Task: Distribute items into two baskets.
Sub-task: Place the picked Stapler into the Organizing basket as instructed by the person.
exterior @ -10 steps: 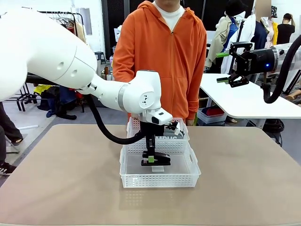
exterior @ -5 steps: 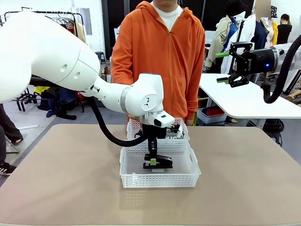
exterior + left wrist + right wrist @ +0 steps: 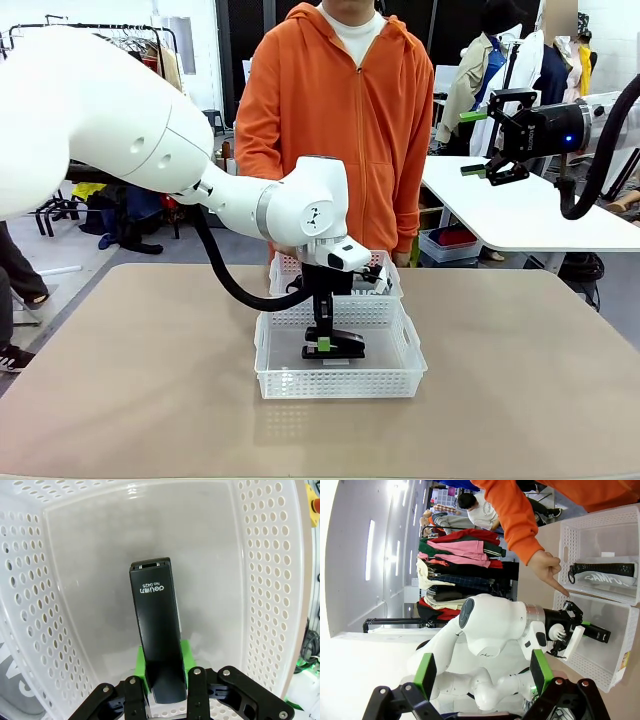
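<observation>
Stapler (image 3: 333,345) lower in near basket (image 3: 338,380)

From my station, the stapler (image 3: 333,343) sat inside the near basket (image 3: 339,380), the second basket (image 3: 290,265) stood touching just behind it holding the pouch (image 3: 604,573), and a person (image 3: 335,110) stood beyond both.

On the top face of the black stapler (image 3: 159,630) in the left wrist view you can read the brand "deli" and beside it "NO. 0425", printed in pale letters that stand upside down from that camera. In the right wrist view the grey pouch (image 3: 607,573) carries white lettering that looks like "CAMPUS", upright but too small for you to make out with certainty.
</observation>
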Available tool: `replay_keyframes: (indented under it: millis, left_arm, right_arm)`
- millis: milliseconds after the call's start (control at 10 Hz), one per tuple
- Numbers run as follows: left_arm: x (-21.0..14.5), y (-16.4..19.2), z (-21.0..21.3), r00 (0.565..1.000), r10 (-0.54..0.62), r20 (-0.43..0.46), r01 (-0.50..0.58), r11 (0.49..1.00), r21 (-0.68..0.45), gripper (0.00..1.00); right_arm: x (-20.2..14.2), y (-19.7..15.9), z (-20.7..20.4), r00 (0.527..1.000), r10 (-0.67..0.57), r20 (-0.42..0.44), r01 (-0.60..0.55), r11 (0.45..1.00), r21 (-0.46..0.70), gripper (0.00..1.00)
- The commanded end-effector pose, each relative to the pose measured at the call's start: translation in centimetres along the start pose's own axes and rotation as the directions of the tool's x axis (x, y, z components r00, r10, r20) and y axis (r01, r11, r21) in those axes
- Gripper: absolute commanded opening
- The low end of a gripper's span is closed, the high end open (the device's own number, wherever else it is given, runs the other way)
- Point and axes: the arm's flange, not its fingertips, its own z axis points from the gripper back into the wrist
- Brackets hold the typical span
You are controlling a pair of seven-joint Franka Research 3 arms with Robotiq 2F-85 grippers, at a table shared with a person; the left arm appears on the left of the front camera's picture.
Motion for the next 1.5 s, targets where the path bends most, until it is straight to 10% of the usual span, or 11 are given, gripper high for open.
replay_keyframes:
  millis: [0, 600, 1400]
  left_arm:
    - [0.27, 0.12, 0.34, 1.000, 0.016, -0.020, -0.016, 1.000, 0.001, 0.00]
    - [0.05, -0.26, 0.54, 0.999, 0.022, -0.023, -0.022, 1.000, 0.005, 1.00]
    - [-0.23, -0.76, 0.82, 0.999, 0.029, -0.026, -0.028, 1.000, 0.010, 1.00]
  right_arm:
    - [0.10, 0.38, 0.03, 1.000, -0.003, 0.005, 0.003, 1.000, -0.003, 1.00]
    - [0.10, 0.38, 0.03, 1.000, -0.003, 0.005, 0.003, 1.000, -0.003, 1.00]
    - [0.10, 0.38, 0.03, 1.000, -0.003, 0.005, 0.003, 1.000, -0.003, 1.00]
